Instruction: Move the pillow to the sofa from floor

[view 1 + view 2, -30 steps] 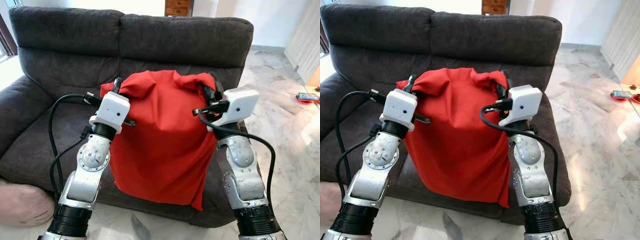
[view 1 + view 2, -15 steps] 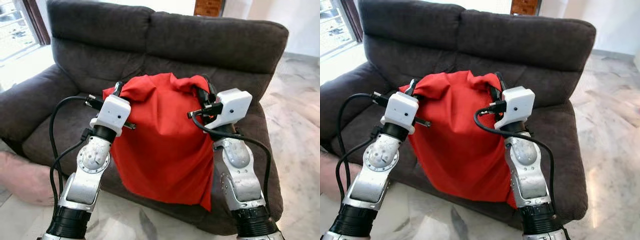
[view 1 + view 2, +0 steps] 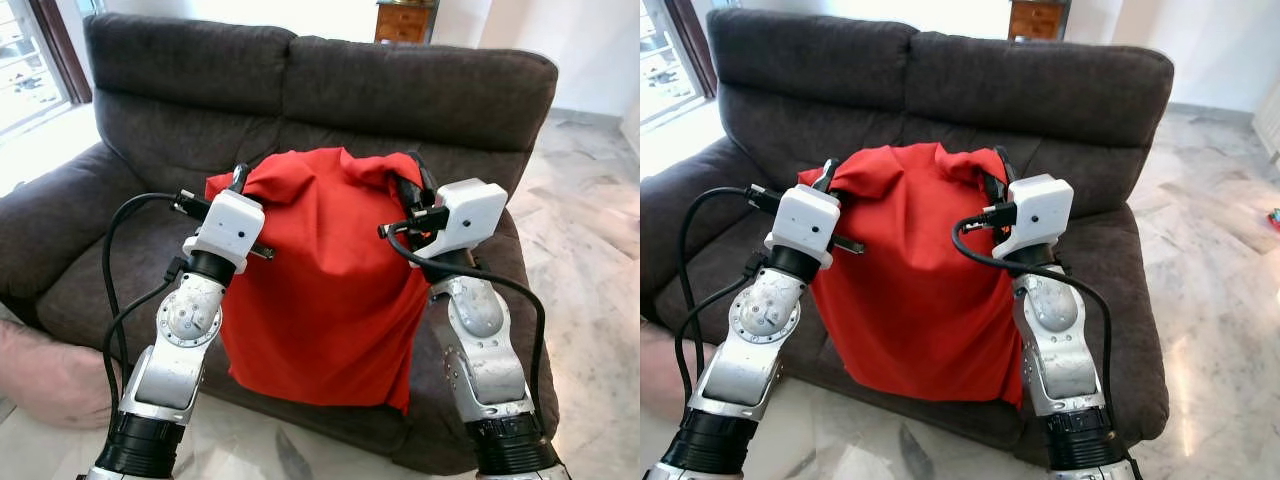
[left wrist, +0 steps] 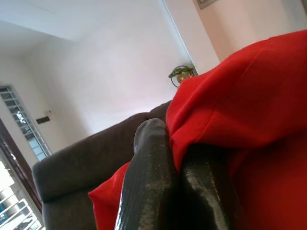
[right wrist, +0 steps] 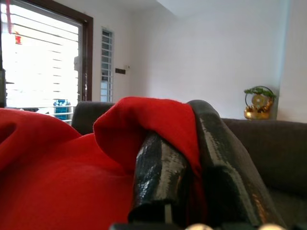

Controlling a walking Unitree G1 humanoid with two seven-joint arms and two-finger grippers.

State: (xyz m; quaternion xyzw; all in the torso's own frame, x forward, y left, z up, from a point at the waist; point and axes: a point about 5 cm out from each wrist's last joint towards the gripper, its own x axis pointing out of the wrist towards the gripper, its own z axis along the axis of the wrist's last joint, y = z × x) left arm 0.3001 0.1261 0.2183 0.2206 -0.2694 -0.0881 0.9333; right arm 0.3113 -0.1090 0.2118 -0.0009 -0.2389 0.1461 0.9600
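One red pillow [image 3: 325,280], centre of frame in the head views, hanging limp in front of the sofa [image 3: 400,90] seat. It's held up by its two top corners, one per gripper, and its lower edge drapes down past the seat front toward the lower centre of the frame.

Left gripper [image 3: 236,178], centre-left: fingers pressed together on the pillow's upper left corner. The left wrist view confirms it, with two black fingers [image 4: 148,182] side by side and red fabric pinched at the seam between them.

Right gripper [image 3: 412,185], centre-right: pinching the upper right corner. In the right wrist view the red cloth folds over and between its two fingers [image 5: 158,177].

Two silver arms rise from the bottom edge, one on each side of the pillow, the left with two black cables looping off the wrist, the right with one.

One dark grey two-seat sofa spans the upper half of the frame, with two back cushions. One pink cushion [image 3: 50,375] lies at the lower left, on the floor against the sofa's base. Marble floor [image 3: 600,260] on the right side. One wooden cabinet [image 3: 403,20] at top centre behind the sofa. One window [image 3: 25,60] at upper left. One gold ornament with a green plant [image 5: 258,103] sits behind the sofa back in the right wrist view.
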